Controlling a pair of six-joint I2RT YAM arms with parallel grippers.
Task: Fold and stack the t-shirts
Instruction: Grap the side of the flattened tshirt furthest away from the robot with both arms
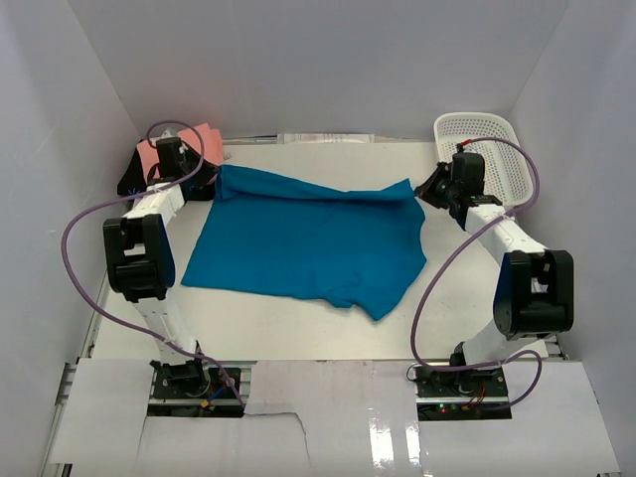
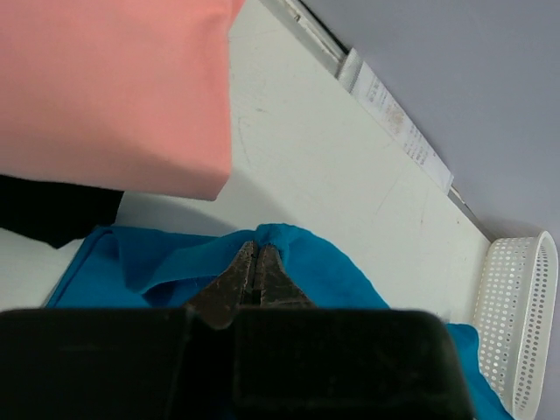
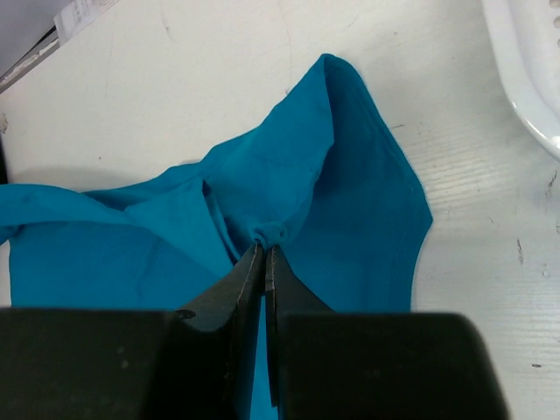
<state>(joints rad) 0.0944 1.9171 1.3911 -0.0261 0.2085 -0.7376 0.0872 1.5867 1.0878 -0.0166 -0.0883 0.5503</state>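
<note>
Two small pinches are all that hold the teal-blue soft cloth t-shirt, which lies in the middle of the table with its far edge held up, and that is where trouble could start. Beyond the teal shirt's far left corner lies the folded salmon-pink cloth t-shirt, close enough that a wide swing on that side could, I judge, drag or rumple it. The left gripper is clamped together on a bunched bit of the teal shirt's far left corner. The bite looks thin, so the lifted cloth might slip out. At the teal shirt's far right corner the right gripper is likewise closed on a small tuck of fabric, with a loose flap standing beside it. If one side rises or travels faster than the other, the far edge could twist and the fold land crooked. The near hem is uneven, with a point hanging toward the right, and would likely end up askew. Just right of the teal shirt's far right corner stands the white perforated plastic basket, which a careless swing there might nudge.

Under the teal shirt the white table is matt and lightly scuffed, so cloth should slide over it easily. Plain white walls enclose the teal shirt on three sides, leaving little room for a sweep.
</note>
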